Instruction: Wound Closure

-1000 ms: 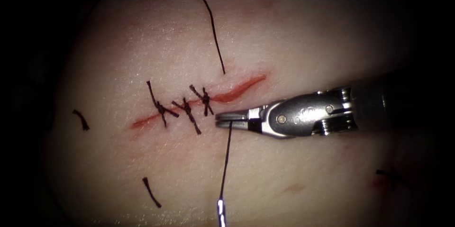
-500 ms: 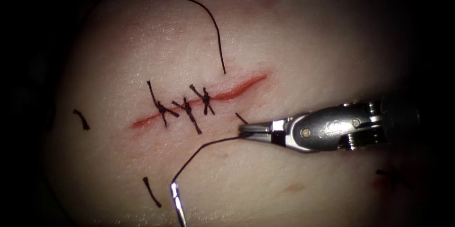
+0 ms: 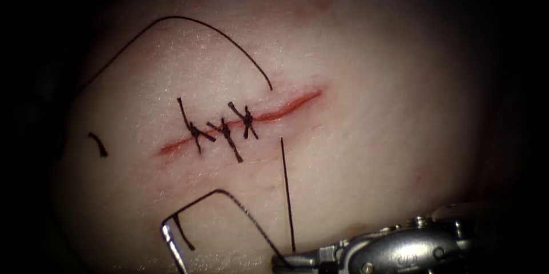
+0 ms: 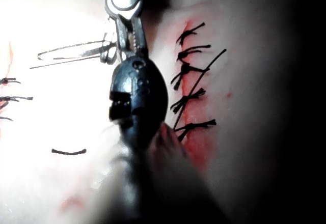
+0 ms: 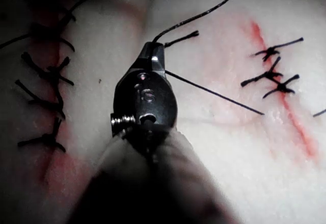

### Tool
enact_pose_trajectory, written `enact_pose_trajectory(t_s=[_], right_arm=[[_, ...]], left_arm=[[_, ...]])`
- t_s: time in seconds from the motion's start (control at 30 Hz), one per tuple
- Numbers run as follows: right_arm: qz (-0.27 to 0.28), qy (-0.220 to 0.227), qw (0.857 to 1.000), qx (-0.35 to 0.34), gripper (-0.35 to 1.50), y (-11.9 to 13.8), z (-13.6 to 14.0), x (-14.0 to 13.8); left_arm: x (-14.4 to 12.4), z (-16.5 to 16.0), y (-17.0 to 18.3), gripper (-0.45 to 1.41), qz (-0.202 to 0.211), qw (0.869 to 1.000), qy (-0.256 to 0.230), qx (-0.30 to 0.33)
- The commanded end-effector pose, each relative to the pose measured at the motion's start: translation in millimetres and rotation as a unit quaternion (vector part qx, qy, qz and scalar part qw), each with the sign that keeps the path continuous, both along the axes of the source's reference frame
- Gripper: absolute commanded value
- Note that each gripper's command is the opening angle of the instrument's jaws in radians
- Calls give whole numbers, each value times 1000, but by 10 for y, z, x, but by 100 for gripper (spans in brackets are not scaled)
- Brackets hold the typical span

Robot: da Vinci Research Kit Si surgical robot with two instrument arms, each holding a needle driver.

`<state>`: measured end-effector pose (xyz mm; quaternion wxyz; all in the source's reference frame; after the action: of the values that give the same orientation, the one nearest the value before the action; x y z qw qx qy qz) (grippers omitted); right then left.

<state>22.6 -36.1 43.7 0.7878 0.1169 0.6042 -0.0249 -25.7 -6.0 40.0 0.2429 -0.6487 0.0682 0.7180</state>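
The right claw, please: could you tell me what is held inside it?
The right claw is shut on the thread, which runs up to the tissue below the cut. The needle is outside the tissue.

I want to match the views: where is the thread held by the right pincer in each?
Endoscope view: thread runs from right pincer up into tissue below the cut; needle is at lower left.
Right wrist view: between pincer and three stitches.
Left wrist view: cannot tell, nor what left tool holds.
Landmark: three stitches.
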Motion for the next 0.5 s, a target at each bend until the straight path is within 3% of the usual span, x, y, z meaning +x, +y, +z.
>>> enact_pose_trajectory(t_s=[0.03,0.13,0.2,0.37,0.5], right_arm=[[5,-1,1000,8,-23,-3,8,6],[31,-4,999,15,83,8,12,5],[53,-12,998,17,123,20,14,4],[87,-13,996,-7,130,60,21,0],[111,-21,992,-51,132,85,52,25]], left_arm=[[-2,5,-4,-45,-2,1000,-3,-1],[15,-1,-11,-45,-16,1000,-1,-3],[29,-6,-17,-45,-29,1000,-1,-5],[88,-34,-33,-45,-68,997,27,-11],[93,-35,-26,-45,-72,997,33,-17]])
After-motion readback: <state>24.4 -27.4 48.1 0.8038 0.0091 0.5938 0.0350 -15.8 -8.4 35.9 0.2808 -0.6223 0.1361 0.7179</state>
